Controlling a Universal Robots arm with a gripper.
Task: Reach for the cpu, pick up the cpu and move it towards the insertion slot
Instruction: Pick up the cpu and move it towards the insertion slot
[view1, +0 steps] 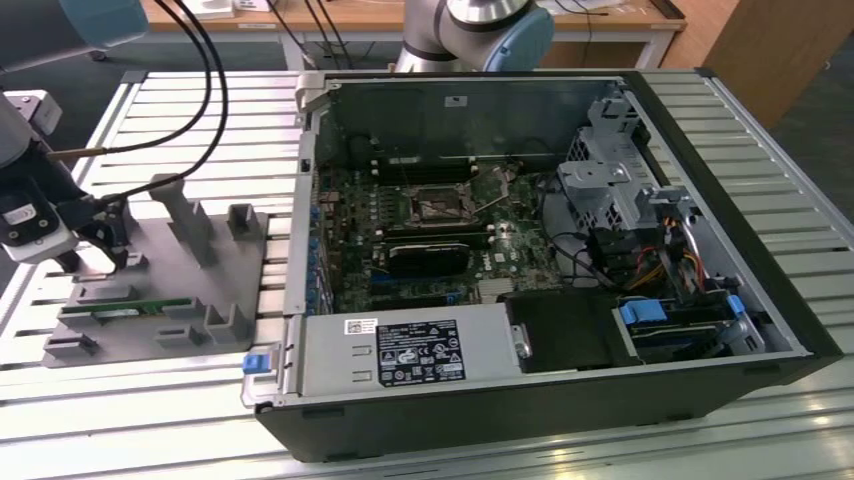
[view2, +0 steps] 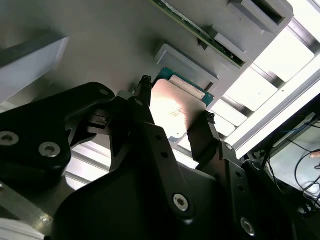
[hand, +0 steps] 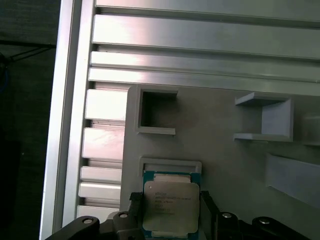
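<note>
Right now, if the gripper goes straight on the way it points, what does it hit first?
Most likely the cpu: the gripper points down at it where it lies on the gray holder. The holder plate directly beneath would be next. Depth between them is hard to judge.

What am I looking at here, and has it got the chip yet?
One robot arm works at a slatted metal table. The exterior view looks over the whole bench: an open computer case with the insertion slot on its board, and, at that view's left, a grey holder carrying a green memory stick. Both wrist views ride on the arm and look past its claw. The claw sits around the cpu, which lies in its nest on the holder. Whether it is gripped yet, I cannot tell.
</note>
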